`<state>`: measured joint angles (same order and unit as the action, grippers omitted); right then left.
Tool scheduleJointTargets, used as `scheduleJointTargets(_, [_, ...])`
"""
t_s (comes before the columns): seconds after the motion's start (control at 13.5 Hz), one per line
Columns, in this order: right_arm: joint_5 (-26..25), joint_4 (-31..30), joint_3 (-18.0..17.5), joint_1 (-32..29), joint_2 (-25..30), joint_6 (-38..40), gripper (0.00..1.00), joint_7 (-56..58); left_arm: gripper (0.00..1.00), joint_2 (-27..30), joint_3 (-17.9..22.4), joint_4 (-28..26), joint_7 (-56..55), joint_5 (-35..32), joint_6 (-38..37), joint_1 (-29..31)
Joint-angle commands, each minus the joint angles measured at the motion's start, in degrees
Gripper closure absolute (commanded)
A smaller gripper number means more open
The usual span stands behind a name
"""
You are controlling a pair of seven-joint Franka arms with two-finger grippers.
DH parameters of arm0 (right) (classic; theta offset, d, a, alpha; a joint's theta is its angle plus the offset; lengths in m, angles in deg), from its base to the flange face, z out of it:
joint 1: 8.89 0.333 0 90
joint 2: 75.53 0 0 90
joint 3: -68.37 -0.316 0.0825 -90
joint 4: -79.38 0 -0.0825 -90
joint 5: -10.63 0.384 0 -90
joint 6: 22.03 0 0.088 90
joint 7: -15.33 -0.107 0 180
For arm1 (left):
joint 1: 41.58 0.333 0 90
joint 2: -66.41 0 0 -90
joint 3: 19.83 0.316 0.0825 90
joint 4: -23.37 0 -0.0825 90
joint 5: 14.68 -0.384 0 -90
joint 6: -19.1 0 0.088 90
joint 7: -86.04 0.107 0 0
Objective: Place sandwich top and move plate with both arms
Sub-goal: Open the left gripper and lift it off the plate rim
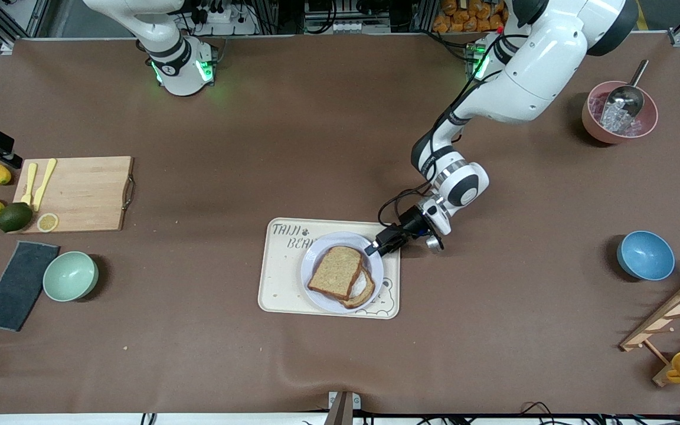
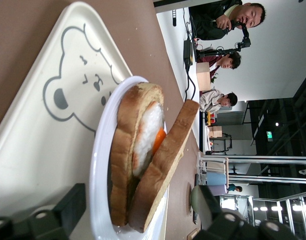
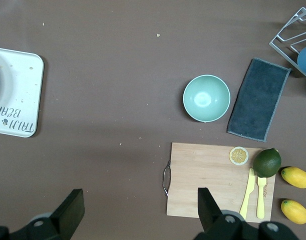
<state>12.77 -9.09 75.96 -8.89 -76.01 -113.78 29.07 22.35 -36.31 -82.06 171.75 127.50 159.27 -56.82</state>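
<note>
The sandwich top lies on the toast slice with the fried egg, shifted off it a little, on the plate. The plate stands on the cream bear-print tray. My left gripper is low at the plate's rim on the left arm's side, open, one finger on each side of the rim. In the left wrist view the top slice leans on the egg toast, with the plate rim between my open fingers. My right gripper is open and empty, high over bare table beside the cutting board.
A cutting board with a yellow knife, fork and lemon slice, an avocado, two lemons, a mint bowl and a grey cloth lie at the right arm's end. A blue bowl, a pink ice bowl and a wooden rack are at the left arm's end.
</note>
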Motion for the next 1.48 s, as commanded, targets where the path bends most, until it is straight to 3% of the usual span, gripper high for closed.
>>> scheduleJointTargets(0.0, [-0.90,0.05,-0.20,0.09,-0.04,0.07,0.00,-1.08,0.00,4.40,-0.40,-0.92,0.61,1.61,9.73,0.30])
scheduleJointTargets(0.22, [-0.82,0.05,-0.12,0.18,-0.04,0.07,0.00,-1.25,0.00,9.24,-0.40,-0.66,-3.08,1.35,22.13,-0.14])
scheduleJointTargets(0.52, [-0.82,-0.04,-0.29,0.35,-0.04,0.34,0.00,-5.30,0.00,10.93,0.30,-0.31,-3.18,-3.28,26.46,1.26])
scheduleJointTargets(1.11, [0.24,-0.12,-0.21,0.18,-0.04,0.42,0.00,-5.30,0.00,9.35,0.13,-0.39,-5.45,-46.85,29.02,15.76])
scheduleJointTargets(1.41, [0.24,-0.12,-0.21,0.26,-0.04,0.42,0.00,-5.30,0.00,9.69,1.36,-0.57,-16.68,-73.81,21.57,23.57])
